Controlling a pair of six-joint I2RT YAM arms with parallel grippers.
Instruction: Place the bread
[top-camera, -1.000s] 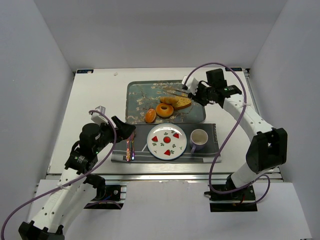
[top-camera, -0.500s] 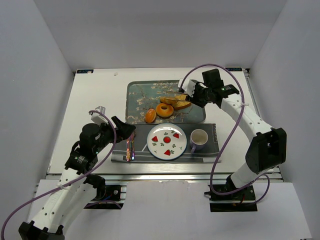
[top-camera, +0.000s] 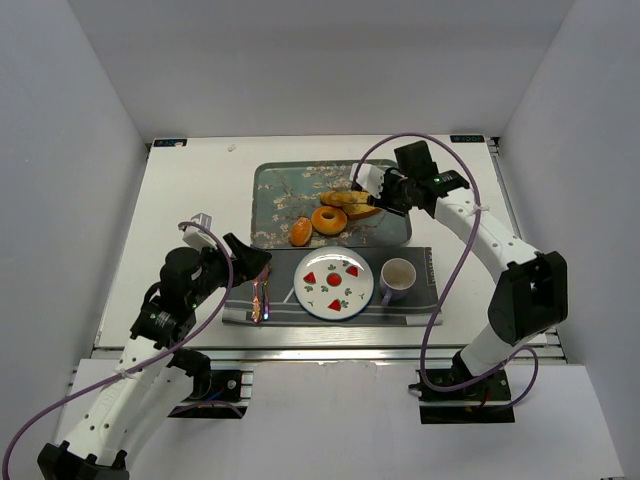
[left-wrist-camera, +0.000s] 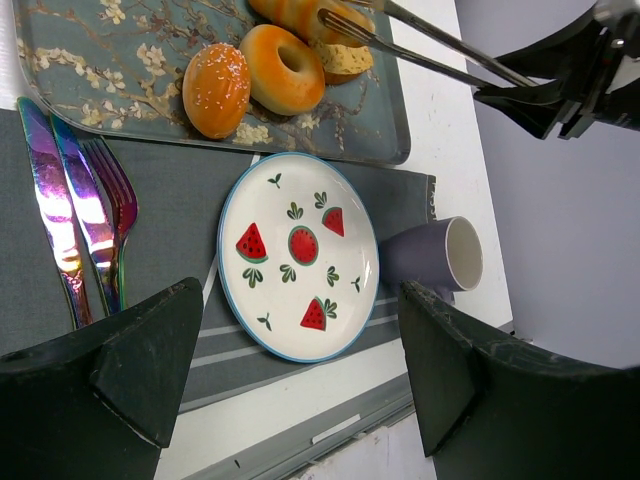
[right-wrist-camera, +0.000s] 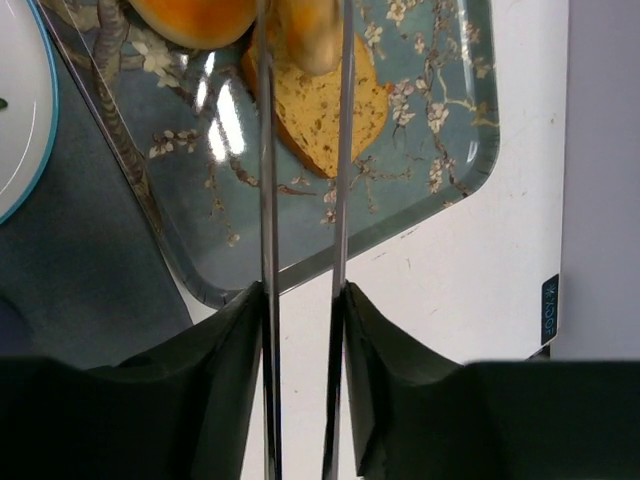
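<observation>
Several breads lie on the floral tray (top-camera: 285, 190): a sesame bun (top-camera: 300, 232), a donut (top-camera: 328, 220), a long roll (top-camera: 343, 198) and a toasted slice (top-camera: 368, 209). My right gripper (top-camera: 385, 190) is shut on metal tongs (right-wrist-camera: 265, 180), and the two tong arms straddle the long roll (right-wrist-camera: 310, 30) above the slice (right-wrist-camera: 330, 110). The watermelon plate (top-camera: 334, 283) sits on the grey placemat (top-camera: 420, 290). My left gripper (top-camera: 255, 262) is open and empty over the placemat's left end. The left wrist view shows the plate (left-wrist-camera: 298, 255), the bun (left-wrist-camera: 215, 90) and the donut (left-wrist-camera: 285, 68).
A purple mug (top-camera: 397, 277) stands right of the plate. A knife (left-wrist-camera: 55, 215), a second iridescent utensil (left-wrist-camera: 88, 215) and a fork (left-wrist-camera: 115, 195) lie on the placemat's left part. The tray's right rim (right-wrist-camera: 440, 170) is close to the tongs.
My right gripper has moved left with the tongs, bringing their tips over the tray and around the long roll. The left arm has not moved.
</observation>
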